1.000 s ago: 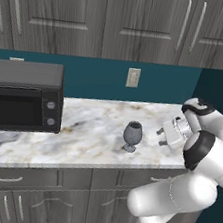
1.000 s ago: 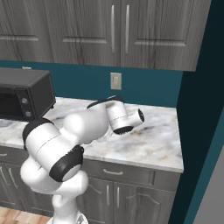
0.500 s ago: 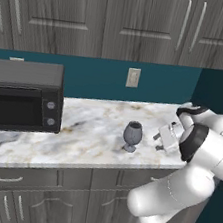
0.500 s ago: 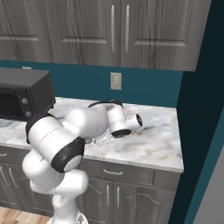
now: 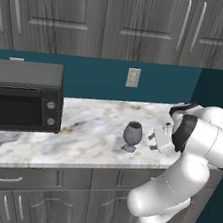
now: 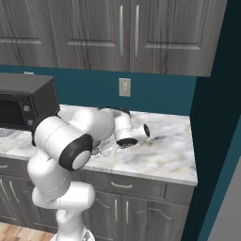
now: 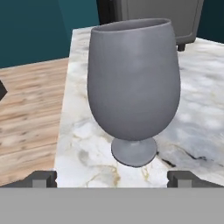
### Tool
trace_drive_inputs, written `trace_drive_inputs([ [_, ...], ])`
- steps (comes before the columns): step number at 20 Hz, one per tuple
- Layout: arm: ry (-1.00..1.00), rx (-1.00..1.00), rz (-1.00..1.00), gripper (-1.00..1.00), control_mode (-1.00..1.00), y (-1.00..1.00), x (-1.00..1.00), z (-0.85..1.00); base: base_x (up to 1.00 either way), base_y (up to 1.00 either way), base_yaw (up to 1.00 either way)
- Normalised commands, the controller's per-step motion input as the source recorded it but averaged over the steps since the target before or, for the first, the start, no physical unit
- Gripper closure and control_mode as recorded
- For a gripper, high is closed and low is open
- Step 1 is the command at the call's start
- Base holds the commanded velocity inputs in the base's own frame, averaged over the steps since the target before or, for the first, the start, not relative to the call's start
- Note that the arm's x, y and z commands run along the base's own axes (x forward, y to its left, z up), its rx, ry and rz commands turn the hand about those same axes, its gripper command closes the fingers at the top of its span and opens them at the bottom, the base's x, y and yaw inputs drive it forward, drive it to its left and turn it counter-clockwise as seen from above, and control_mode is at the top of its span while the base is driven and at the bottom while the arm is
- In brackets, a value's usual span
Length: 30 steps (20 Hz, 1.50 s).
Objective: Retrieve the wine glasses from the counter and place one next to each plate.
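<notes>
Glass: a smoky grey-blue stemmed wine glass (image 5: 132, 135) stood upright on the white-grey marble counter (image 5: 79, 139), right of the black microwave oven (image 5: 22, 96).
Claw: the two-finger gripper (image 7: 112, 178) was level with the glass and spread wide, gripping nothing; the bowl sat ahead of its dark fingertips (image 7: 43, 178), right of centre.
Tipping risk: a fingertip nudging the bowl could topple the glass.
Slip risk: the rounded bowl might squirt out of a closing grip.
Edge risk: wooden floor lay beyond the counter's end.
</notes>
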Motion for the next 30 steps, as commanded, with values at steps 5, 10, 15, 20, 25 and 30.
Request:
trace_drive_inputs([
  [5, 0.00, 0.01, 0.00, -1.00, -1.00, 0.08, 0.17, -0.09, 0.00, 0.00, 0.00],
  [10, 0.00, 0.05, 0.00, -1.00, -1.00, 0.11, 0.11, -0.14, 0.00, 0.00, 0.00],
  [15, 0.00, 0.05, 0.00, -1.00, -1.00, 0.08, 0.07, -0.20, 0.00, 0.00, 0.00],
  [20, 0.00, 0.04, 0.00, -1.00, -1.00, 0.08, 0.08, -0.16, 0.00, 0.00, 0.00],
  [25, 0.00, 0.01, 0.00, -1.00, -1.00, 0.10, 0.08, -0.07, 0.00, 0.00, 0.00],
  [30, 0.00, 0.00, 0.01, -1.00, -1.00, 0.22, 0.01, 0.00, 0.00, 0.00, 0.00],
])
